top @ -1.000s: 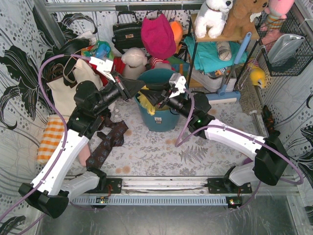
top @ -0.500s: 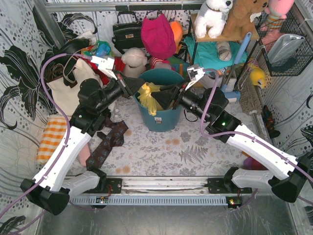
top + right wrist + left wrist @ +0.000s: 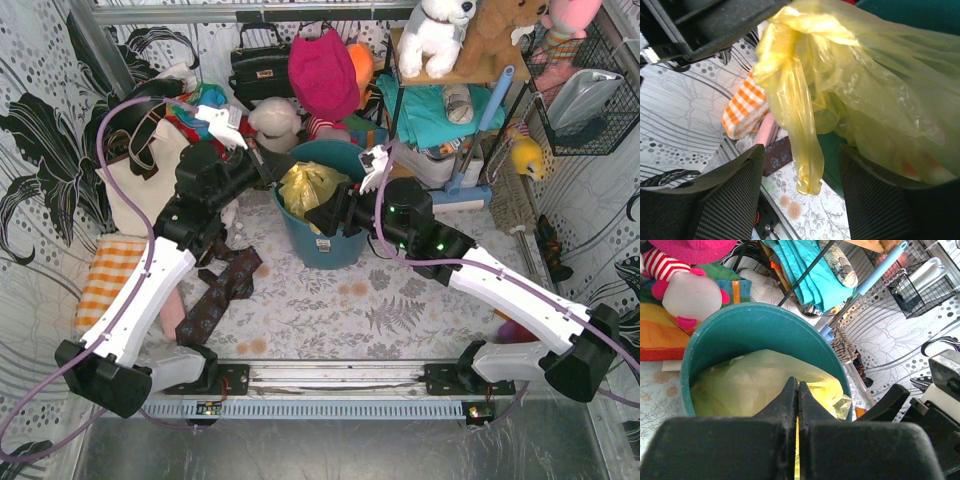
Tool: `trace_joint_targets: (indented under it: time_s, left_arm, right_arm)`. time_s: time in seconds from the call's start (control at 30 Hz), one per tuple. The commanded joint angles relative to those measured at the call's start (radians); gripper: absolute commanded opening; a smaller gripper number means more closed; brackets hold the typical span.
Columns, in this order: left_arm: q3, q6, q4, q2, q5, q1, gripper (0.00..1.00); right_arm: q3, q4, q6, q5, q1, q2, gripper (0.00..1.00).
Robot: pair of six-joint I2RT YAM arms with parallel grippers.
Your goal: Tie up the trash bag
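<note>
The yellow trash bag (image 3: 312, 185) sits in the teal bucket (image 3: 330, 240) with its top bunched up. My left gripper (image 3: 280, 172) is at the bucket's left rim. In the left wrist view the gripper (image 3: 796, 383) is shut with a thin yellow strip of bag (image 3: 750, 385) pinched between the jaws, above the bucket (image 3: 760, 312). My right gripper (image 3: 325, 213) is at the bucket's front rim. In the right wrist view the gripper (image 3: 801, 152) is open, and a twisted tail of the bag (image 3: 805, 125) hangs loose between its fingers (image 3: 735, 195).
A cream tote (image 3: 150, 170) stands left of the bucket. An orange checked cloth (image 3: 105, 280) and a dark patterned tie (image 3: 220, 290) lie at front left. A plush toy (image 3: 275, 125), a pink hat (image 3: 322, 70) and a shelf rack (image 3: 440, 110) crowd the back.
My right gripper has moved down to the bucket's front rim. My left arm has shifted slightly down and toward the back. The bag's top now sits bunched over the bucket.
</note>
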Motion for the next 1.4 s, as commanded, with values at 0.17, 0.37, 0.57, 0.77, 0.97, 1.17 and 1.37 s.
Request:
trace_joint_targets:
  time_s: [0.17,0.37,0.57,0.77,0.97,1.17,1.37]
  left_arm:
    - [0.047,-0.019,0.010,0.014,0.016,0.026,0.00]
    - [0.054,-0.016,0.021,0.013,0.015,0.035,0.00]
    - [0.105,0.015,0.044,0.035,0.011,0.037,0.00]
    - [0.165,0.046,0.040,0.056,-0.006,0.039,0.00]
    - [0.176,0.095,0.019,0.047,-0.077,0.040,0.00]
    - [0.203,0.153,-0.030,0.039,-0.158,0.041,0.00]
    - [0.212,0.189,-0.050,0.022,-0.245,0.040,0.00]
  right_arm:
    - [0.041,0.000,-0.002,0.009,0.001,0.039,0.45]
    - [0.023,0.000,0.004,0.021,0.001,-0.004,0.18]
    - [0.068,-0.131,-0.006,0.085,0.001,-0.046,0.00]
    - [0.177,-0.336,-0.039,0.224,0.001,-0.057,0.00]
    - [0.324,-0.540,-0.164,0.422,0.001,-0.025,0.00]
    - [0.445,-0.675,-0.303,0.650,0.001,0.015,0.00]
    - [0.500,-0.663,-0.429,0.835,0.001,0.041,0.00]
